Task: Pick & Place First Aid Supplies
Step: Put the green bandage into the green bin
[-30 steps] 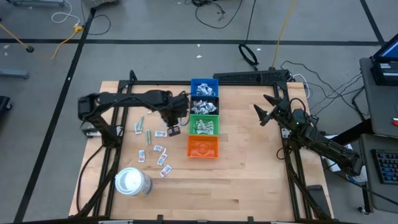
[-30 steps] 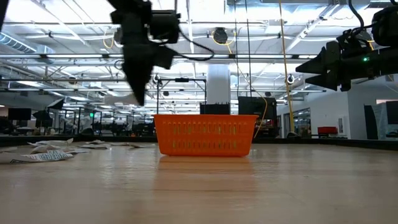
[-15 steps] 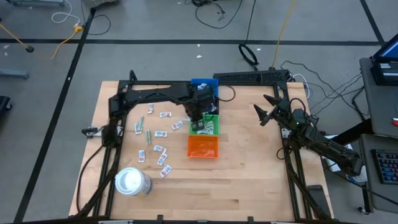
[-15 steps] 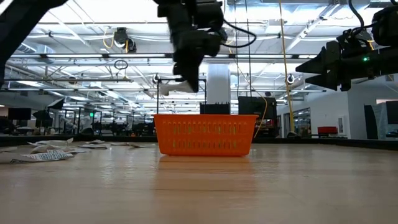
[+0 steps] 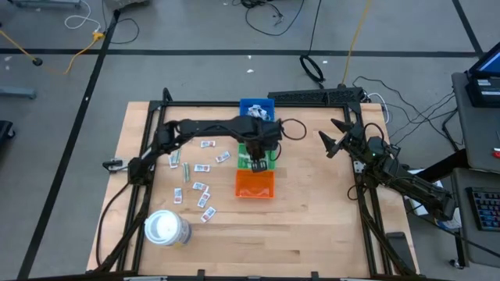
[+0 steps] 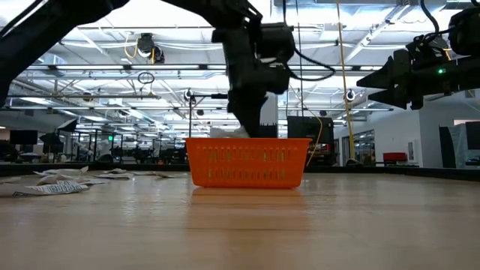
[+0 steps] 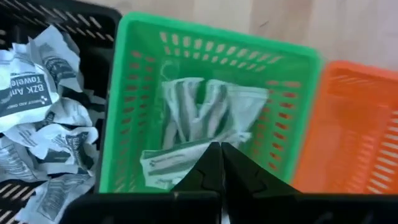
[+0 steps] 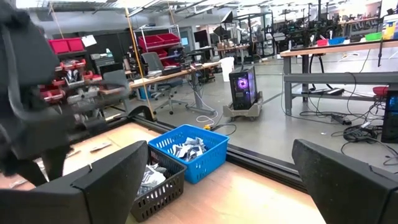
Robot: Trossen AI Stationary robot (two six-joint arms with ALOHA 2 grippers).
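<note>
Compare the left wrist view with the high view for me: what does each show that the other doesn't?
Only the left wrist view: the left hand shut on a pale green-grey wrapper over the green bin, and print on packets in the black bin.

Only the high view: loose packets on the table, the white roll, the blue bin, and the open right hand parked aside.

Both: the green and orange bins.

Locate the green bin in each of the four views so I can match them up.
High view: green bin at table centre, mostly under the left hand, between the black bin and orange bin.
Low view: not visible; hidden behind the orange bin.
Left wrist view: green bin fills the middle.
Right wrist view: not in it.
Shared landmark: the orange bin.
</note>
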